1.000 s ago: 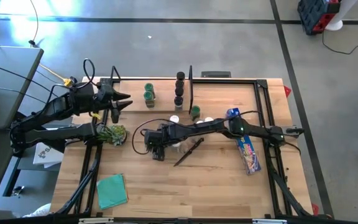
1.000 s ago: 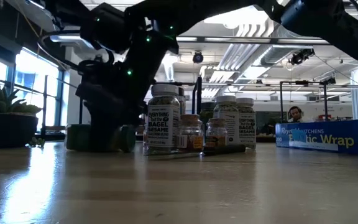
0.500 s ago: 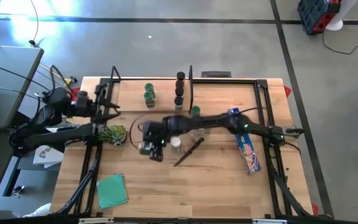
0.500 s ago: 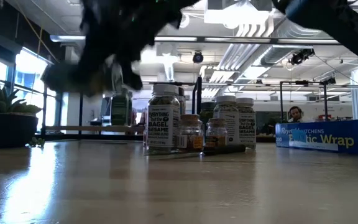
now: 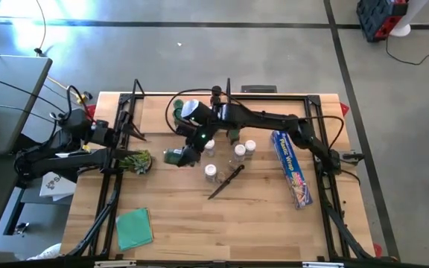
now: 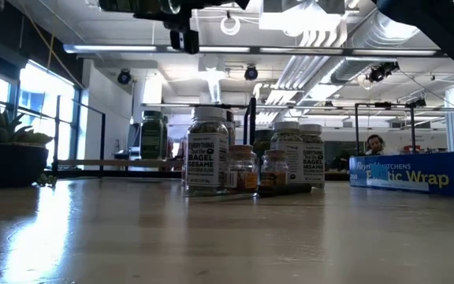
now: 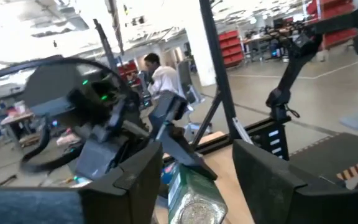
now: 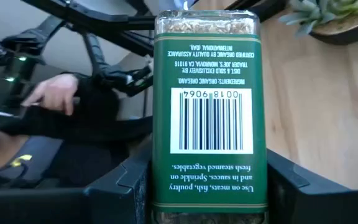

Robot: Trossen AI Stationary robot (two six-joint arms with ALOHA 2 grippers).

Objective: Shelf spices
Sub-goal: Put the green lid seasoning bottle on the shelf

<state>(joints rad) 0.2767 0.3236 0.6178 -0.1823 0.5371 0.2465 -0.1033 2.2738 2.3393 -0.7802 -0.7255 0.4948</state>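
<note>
Right wrist view: green-labelled jar (image 8: 210, 118) between jaws.

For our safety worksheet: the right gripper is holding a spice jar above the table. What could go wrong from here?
The green-labelled jar, clamped in the right gripper, could slip and fall. The left gripper waits open nearby, so the arms might collide. The right arm could knock the loose jars below.

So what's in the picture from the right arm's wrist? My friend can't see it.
A green-labelled spice jar with a barcode fills the middle, pinched between the right gripper's two dark fingers. Behind it are the wooden table, a small spiky plant and the other dark arm.
</note>
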